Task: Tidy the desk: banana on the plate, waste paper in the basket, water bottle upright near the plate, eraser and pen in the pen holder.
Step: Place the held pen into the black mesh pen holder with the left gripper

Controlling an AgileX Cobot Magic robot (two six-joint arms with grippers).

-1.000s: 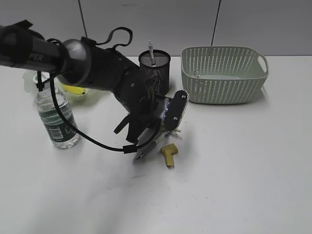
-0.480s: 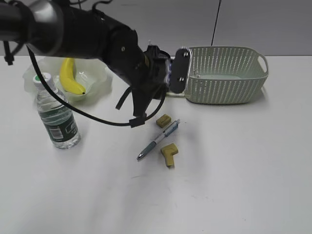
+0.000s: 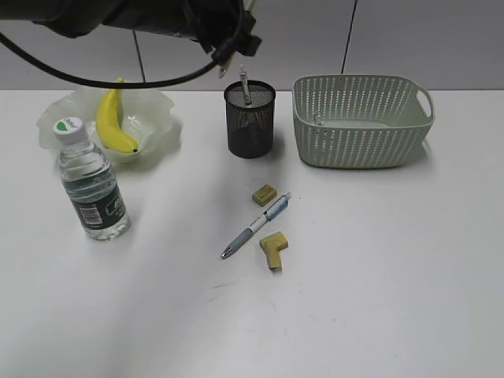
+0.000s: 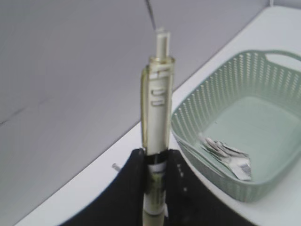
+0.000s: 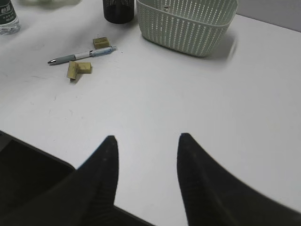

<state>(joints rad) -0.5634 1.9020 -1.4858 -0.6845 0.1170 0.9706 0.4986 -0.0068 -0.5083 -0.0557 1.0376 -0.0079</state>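
Ext view cuts the left arm (image 3: 118, 16) off at the top edge w/ its claw still in frame, the left wrist view crops the held pen (image 4: 157, 127) at the bottom, and the bottle (image 5: 7, 16) sits half-cropped top-left in the right wrist view.

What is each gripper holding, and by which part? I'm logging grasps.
The left gripper holds a pen by its lower barrel, clicker up. The right gripper holds nothing.

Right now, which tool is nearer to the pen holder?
Left. The left tool, gripping a pen, is raised just above the pen holder; the right tool hangs open far away over bare desk.
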